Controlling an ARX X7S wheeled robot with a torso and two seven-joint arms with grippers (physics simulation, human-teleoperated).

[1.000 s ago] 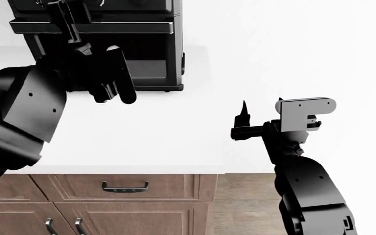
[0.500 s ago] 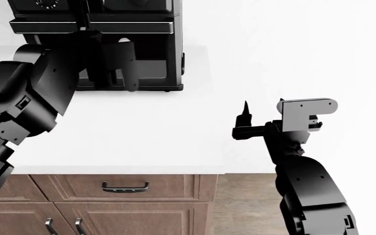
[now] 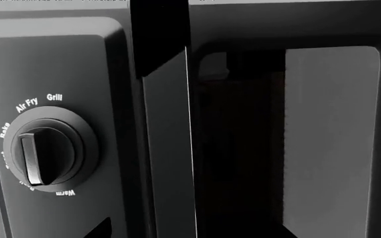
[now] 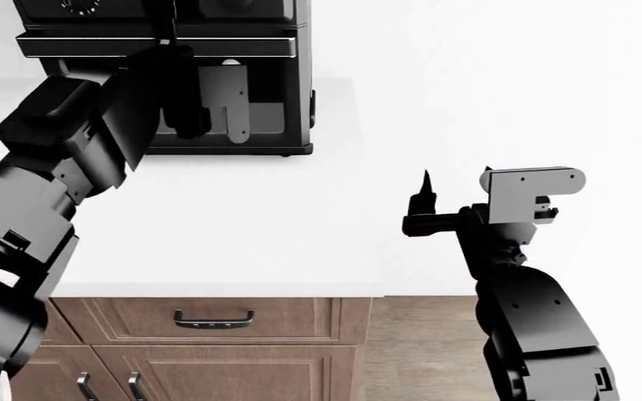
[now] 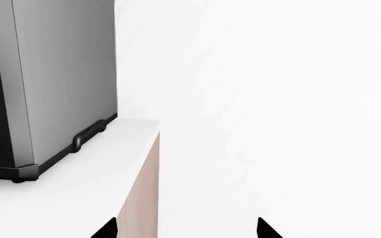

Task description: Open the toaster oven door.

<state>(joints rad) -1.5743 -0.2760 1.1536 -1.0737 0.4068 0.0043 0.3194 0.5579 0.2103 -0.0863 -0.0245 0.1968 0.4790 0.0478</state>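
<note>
1. The toaster oven stood at the tabletop's far left.
2. The left claw reached its door handle; grip state could not be told.
3. The right claw hovered spread and empty.

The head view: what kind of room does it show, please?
Most likely a kitchen, in simulation. A toaster oven stands on a white countertop, its dial marked Air Fry and Grill, and brown wooden cabinets with black handles sit below.

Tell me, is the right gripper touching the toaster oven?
Apart. The head view shows the right gripper out past the counter's right edge, well clear of the toaster oven.
</note>
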